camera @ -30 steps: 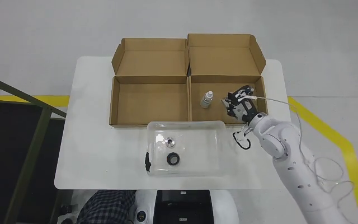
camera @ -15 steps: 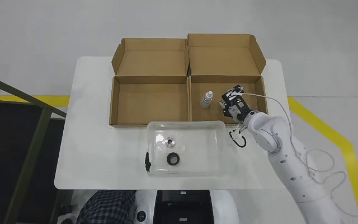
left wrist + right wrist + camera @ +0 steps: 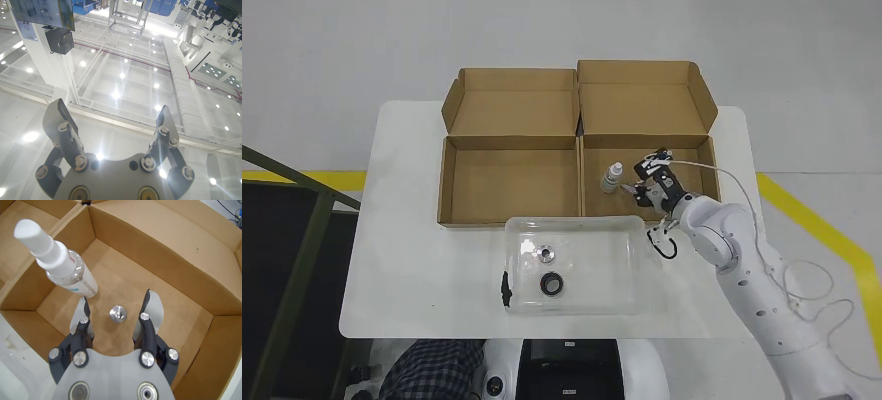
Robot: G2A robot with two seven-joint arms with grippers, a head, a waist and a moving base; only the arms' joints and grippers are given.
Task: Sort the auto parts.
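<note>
My right gripper hangs open inside the right cardboard box, over its floor. A small round silver part lies on the box floor between the open fingers, untouched. A clear spray bottle with a white cap stands upright just beside one finger. In the clear plastic bin lie a silver disc part and a black ring part. My left gripper is open and empty, pointing up at the ceiling.
The left cardboard box sits beside the right one, both with lids folded back. A small black piece rests at the bin's left wall. Bare white table lies left of the bin and boxes.
The right gripper has shifted a little left inside the right box, closer to the spray bottle. The bin's parts have not moved.
</note>
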